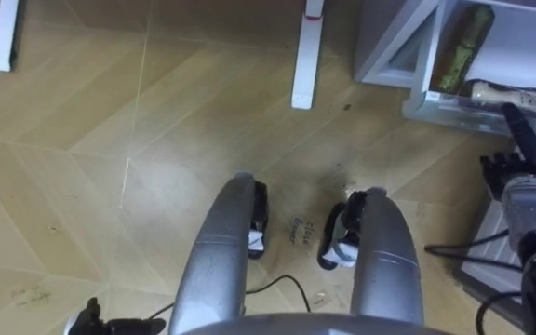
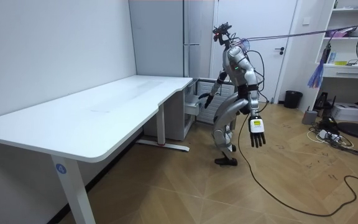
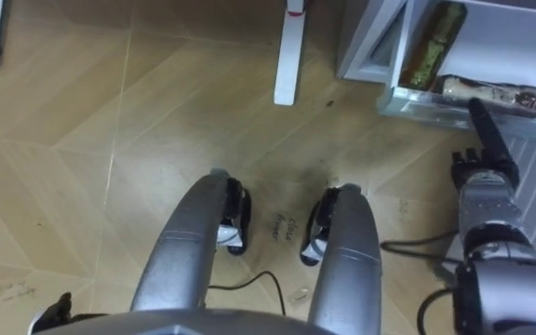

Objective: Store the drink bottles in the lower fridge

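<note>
Right hand (image 3: 480,172) at open white fridge drawer (image 3: 408,100), green glass bottle (image 3: 431,46) stowed, probably closing it; hand unclenched. Left hand (image 2: 257,132) hangs released.

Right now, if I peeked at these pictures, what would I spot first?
Probably the robot's right hand, held out toward the open lower fridge at the upper right. A green bottle sits in there, with a pale-labelled bottle lying on its side. In the room view you'd notice the long white desk beside the robot, and its left hand dangling open.
</note>
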`<state>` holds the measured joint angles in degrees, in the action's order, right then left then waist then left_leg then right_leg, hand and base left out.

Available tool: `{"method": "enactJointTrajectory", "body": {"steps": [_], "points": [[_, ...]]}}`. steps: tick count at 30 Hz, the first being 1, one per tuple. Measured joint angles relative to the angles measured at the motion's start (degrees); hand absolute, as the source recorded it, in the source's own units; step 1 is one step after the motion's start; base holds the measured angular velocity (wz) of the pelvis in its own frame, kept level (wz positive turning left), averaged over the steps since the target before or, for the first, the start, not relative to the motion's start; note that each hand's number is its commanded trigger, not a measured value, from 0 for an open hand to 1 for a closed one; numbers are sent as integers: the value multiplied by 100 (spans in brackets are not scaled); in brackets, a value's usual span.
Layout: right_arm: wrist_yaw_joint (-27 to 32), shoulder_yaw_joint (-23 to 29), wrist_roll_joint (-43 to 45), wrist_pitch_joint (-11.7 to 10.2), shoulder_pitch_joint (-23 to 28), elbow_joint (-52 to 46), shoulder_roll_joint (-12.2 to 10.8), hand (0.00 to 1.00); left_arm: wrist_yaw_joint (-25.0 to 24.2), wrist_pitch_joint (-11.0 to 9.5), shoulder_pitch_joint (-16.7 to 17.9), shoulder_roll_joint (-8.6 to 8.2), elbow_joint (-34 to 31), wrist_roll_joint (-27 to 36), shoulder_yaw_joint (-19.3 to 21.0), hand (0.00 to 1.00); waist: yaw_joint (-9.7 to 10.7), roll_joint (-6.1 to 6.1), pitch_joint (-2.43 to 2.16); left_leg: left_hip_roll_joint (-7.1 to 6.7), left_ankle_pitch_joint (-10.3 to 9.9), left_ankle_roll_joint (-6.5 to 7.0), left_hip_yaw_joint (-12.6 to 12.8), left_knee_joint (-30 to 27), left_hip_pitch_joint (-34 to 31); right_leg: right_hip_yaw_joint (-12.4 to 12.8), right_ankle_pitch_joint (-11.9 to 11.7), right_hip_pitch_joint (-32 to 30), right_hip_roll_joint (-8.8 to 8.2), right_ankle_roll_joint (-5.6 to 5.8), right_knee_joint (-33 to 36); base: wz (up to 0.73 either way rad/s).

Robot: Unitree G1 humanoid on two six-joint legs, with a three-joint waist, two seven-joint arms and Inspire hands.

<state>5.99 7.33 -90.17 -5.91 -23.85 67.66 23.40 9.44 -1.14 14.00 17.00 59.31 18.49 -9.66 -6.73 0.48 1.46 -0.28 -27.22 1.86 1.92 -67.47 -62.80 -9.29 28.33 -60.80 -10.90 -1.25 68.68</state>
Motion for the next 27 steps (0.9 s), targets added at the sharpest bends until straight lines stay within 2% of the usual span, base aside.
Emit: {"method": "enactJointTrajectory", "body": {"steps": [4, 8, 11, 14, 17, 19, 24, 27], "points": [[62, 18, -180, 82, -218, 242, 154, 0, 1, 3, -11, 0, 4, -2, -9, 0, -45, -4, 8, -62, 12, 24, 1, 1, -63, -22, 36, -52, -95, 11, 42, 10], [101, 22, -180, 103, -293, 240, 252, 0, 1, 19, -96, -2, -1, -20, -16, 0, -39, -35, 37, -154, 51, 69, 52, 1, -196, 38, 62, -231, -209, 32, 151, 7], [272, 13, -135, 136, -439, 241, 315, 0, -2, 74, -129, -2, -91, -62, -12, 0, -42, -66, 58, -150, 67, 86, 103, 6, -255, 137, 58, -357, -217, 62, 194, -1], [394, -7, -136, 230, -502, 239, 377, 0, -4, 50, -143, -1, -88, -64, -10, 0, -41, -78, 65, -151, 70, 92, 131, 9, -264, 131, 57, -368, -245, 60, 194, -1], [665, -62, -136, 230, -654, 239, 402, 0, -4, 17, -143, -1, -79, -59, -3, 0, -42, -119, 91, -147, 77, 105, 176, 26, -282, 120, 54, -403, -298, 55, 195, 0], [838, -114, -136, 231, -736, 238, 432, 0, -4, -15, -143, -2, -77, -58, 3, 0, -42, -122, 92, -146, 86, 119, 161, 32, -299, 114, 49, -414, -300, 62, 185, 0], [1748, -269, -134, 348, -1027, 36, 563, 0, 10, -112, -143, 18, -80, -66, 211, 0, -48, -127, 96, -151, 93, 126, 172, 64, -300, 134, 28, -440, -308, 69, 173, -1], [2182, -373, -131, 318, -1048, -209, 586, 0, 15, -179, -141, 29, -76, -69, 248, 0, -56, -126, 95, -150, 93, 123, 177, 53, -305, 133, 37, -453, -312, 63, 201, 1]]}}
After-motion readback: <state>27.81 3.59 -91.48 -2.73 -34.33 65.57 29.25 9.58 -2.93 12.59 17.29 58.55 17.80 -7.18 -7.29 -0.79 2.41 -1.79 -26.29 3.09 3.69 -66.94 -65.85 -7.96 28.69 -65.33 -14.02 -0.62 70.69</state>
